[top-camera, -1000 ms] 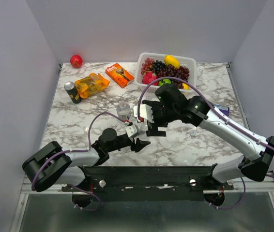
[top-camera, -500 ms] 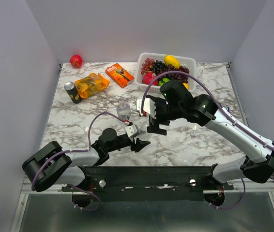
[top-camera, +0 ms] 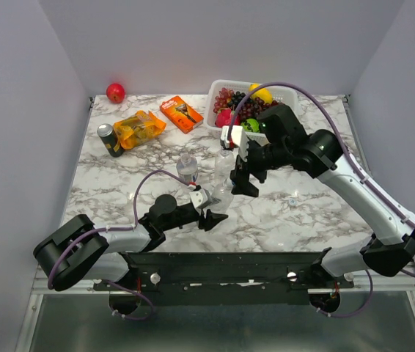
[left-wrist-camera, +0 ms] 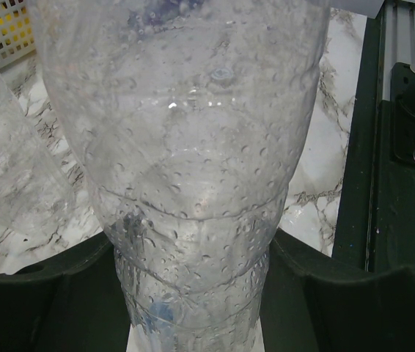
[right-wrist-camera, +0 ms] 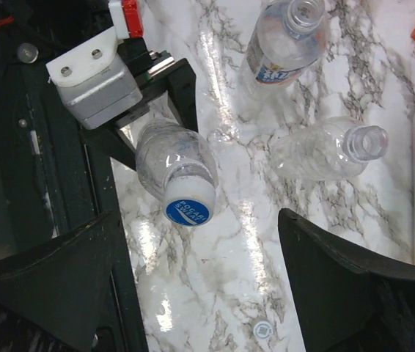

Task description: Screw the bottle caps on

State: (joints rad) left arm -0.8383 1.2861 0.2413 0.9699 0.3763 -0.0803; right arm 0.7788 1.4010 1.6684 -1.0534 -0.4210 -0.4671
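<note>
blue cap (right-wrist-camera: 189, 209) on the neck of the bottle (right-wrist-camera: 169, 155), which is pinched between the fingers of the left gripper (top-camera: 213, 217) | right gripper (top-camera: 243, 183) spread wide, holding nothing, that bottle in view between its fingers | whitish cap (right-wrist-camera: 263, 330) lying loose between them too, touching neither

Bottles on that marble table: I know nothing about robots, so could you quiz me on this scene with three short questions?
1. True or false: the left gripper grips the clear plastic bottle with the blue cap.
2. How many clear plastic bottles have no cap? A one, B two, C three.
3. Fill in: the jaws of the right gripper are ____.
Key: 1 true; 2 B, the labelled bottle and the plain bottle; 3 open.
</note>
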